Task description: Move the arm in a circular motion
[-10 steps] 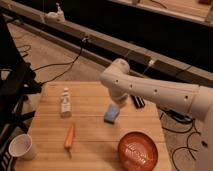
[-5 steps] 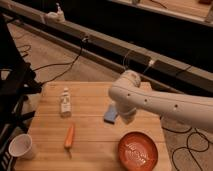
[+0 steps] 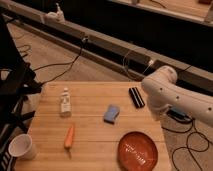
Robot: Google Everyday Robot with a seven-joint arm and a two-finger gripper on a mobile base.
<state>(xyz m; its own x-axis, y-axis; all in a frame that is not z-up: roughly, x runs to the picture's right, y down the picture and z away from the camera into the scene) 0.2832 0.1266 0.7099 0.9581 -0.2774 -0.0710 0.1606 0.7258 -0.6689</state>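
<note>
camera view — arm (image 3: 172,95) right of table (image 3: 95,95), pincer hidden

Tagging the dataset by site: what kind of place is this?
Likely a robotics lab or workshop: loose cables run across the floor, and a wooden table has the white arm at its right edge. The gripper is out of view.

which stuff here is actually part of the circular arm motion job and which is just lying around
Part of the job:
- arm, over the right edge of the wooden table
- gripper: not in view

Just lying about on the table:
- small bottle
- blue sponge
- carrot
- red bowl
- white cup
- black bar
</note>
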